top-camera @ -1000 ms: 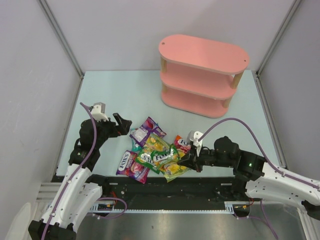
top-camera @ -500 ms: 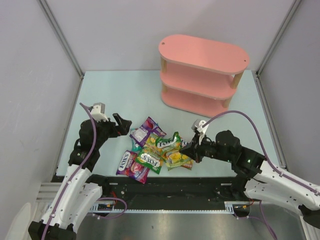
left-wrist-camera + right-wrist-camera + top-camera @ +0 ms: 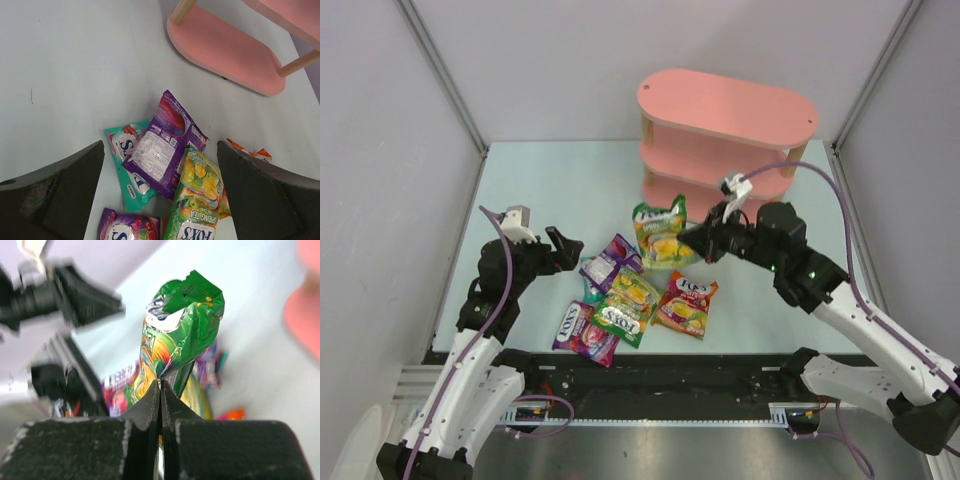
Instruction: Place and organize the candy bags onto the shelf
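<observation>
My right gripper point(image 3: 688, 236) point(image 3: 161, 386) is shut on the edge of a green-yellow candy bag point(image 3: 660, 231) point(image 3: 177, 330), held in the air in front of the pink shelf point(image 3: 725, 150). Several candy bags stay piled on the table: an orange-red one point(image 3: 686, 303), a purple one point(image 3: 612, 261) point(image 3: 165, 142), a green-yellow one point(image 3: 625, 305) point(image 3: 197, 197), a teal one point(image 3: 125, 165) and a magenta one point(image 3: 583, 331). My left gripper point(image 3: 565, 250) point(image 3: 160, 185) hangs open just left of the pile, with nothing between its fingers.
The shelf's bottom board point(image 3: 225, 52) stands at the back right of the pale table. Grey walls and metal rails point(image 3: 440, 70) close in the sides, and a black rail point(image 3: 660, 375) runs along the near edge.
My right gripper has lifted the green-yellow bag off the pile and carried it up and back toward the shelf. The orange-red bag now lies uncovered. The left arm has not moved.
</observation>
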Action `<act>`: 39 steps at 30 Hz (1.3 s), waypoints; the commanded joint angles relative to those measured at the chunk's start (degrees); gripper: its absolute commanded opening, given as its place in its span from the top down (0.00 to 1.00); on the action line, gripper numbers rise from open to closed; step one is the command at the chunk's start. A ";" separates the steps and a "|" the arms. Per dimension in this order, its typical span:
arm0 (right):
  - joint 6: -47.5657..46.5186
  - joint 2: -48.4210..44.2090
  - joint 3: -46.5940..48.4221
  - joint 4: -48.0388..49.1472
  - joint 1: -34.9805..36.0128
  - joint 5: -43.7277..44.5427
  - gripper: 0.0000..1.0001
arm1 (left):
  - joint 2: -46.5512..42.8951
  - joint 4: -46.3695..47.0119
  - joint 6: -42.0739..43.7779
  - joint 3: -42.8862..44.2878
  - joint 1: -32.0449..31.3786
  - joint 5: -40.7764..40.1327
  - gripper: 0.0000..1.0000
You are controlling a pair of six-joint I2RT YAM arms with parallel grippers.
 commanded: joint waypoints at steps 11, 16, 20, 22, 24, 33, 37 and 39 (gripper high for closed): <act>9.52 24.09 36.90 9.57 -17.95 -2.02 1.00 | -0.44 0.77 -1.87 -0.56 -0.25 0.71 0.00; 11.19 36.05 51.23 6.76 -19.54 0.00 1.00 | -0.87 0.60 -1.87 -0.65 -0.25 0.45 0.00; 13.30 44.22 63.95 4.92 -20.07 2.19 1.00 | -0.88 0.68 -1.70 -0.39 -0.25 0.27 0.00; 13.65 48.25 68.37 2.02 -20.24 4.04 1.00 | -0.79 0.51 -1.52 -0.04 -0.25 0.10 0.00; 15.49 49.68 71.62 1.31 -21.29 4.75 1.00 | -0.79 0.07 -1.35 0.31 -0.25 0.01 0.00; 19.45 51.27 71.20 -0.62 -24.90 5.45 1.00 | -0.52 -0.02 -0.82 1.02 -0.25 -0.17 0.00; 20.06 51.71 71.29 -3.08 -26.39 5.45 1.00 | -0.52 0.07 -0.73 0.93 -0.25 -0.25 0.00; 21.12 52.58 71.29 -3.70 -27.01 3.35 1.00 | -0.61 -0.02 -0.73 1.02 -0.25 -0.17 0.00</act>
